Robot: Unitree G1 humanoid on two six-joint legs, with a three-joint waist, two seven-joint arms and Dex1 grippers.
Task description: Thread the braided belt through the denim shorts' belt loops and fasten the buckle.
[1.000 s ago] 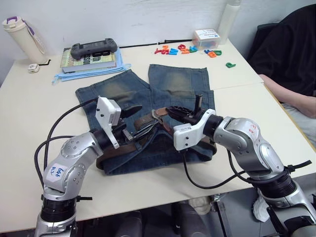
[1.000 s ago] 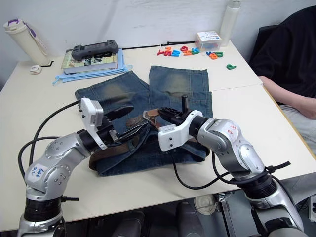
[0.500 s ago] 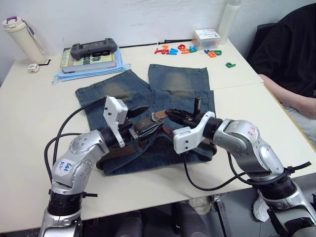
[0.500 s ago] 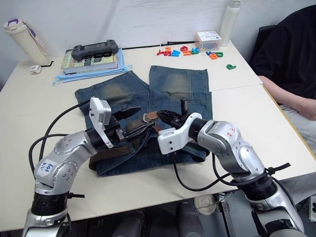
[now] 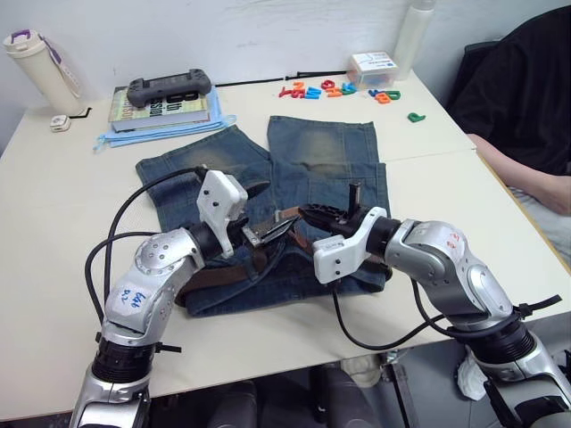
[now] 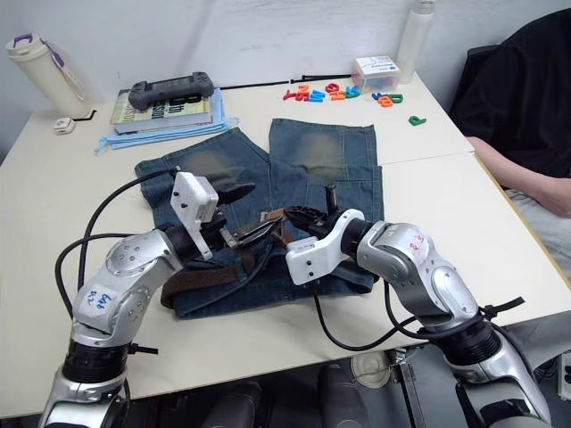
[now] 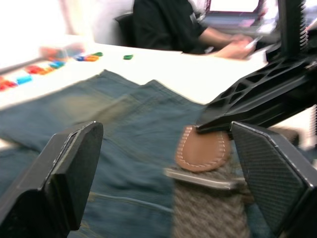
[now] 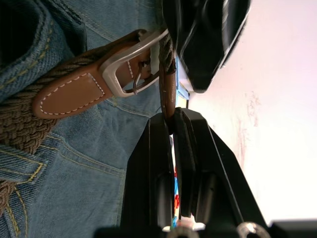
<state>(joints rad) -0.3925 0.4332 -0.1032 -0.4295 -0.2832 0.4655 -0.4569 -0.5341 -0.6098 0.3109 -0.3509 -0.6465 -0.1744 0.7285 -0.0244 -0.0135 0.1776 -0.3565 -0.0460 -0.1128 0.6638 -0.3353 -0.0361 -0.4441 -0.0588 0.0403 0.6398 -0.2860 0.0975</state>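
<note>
The denim shorts (image 5: 326,152) lie flat in the middle of the table, waistband toward me. The braided belt (image 5: 219,273) runs dark brown along the waistband under both arms. My right gripper (image 5: 309,213) is shut on the belt's tan leather end (image 7: 203,148), held just above the shorts. In the right wrist view that tan strap passes edge-on through the silver buckle (image 8: 131,67). My left gripper (image 5: 268,212) is open, its fingers (image 7: 74,163) standing wide on either side of the tan end and buckle. The arms and belt hide the belt loops.
A book with a grey game controller (image 5: 169,89) on blue sheets lies at the back left, beside a white bottle (image 5: 36,62). Coloured letters (image 5: 335,89) and a white box (image 5: 375,69) sit at the back. A person's arm (image 5: 526,174) rests at the right edge.
My left gripper has swung to the right, closing in on the right gripper and the belt end. The right gripper has stayed shut on the belt, barely shifting.
</note>
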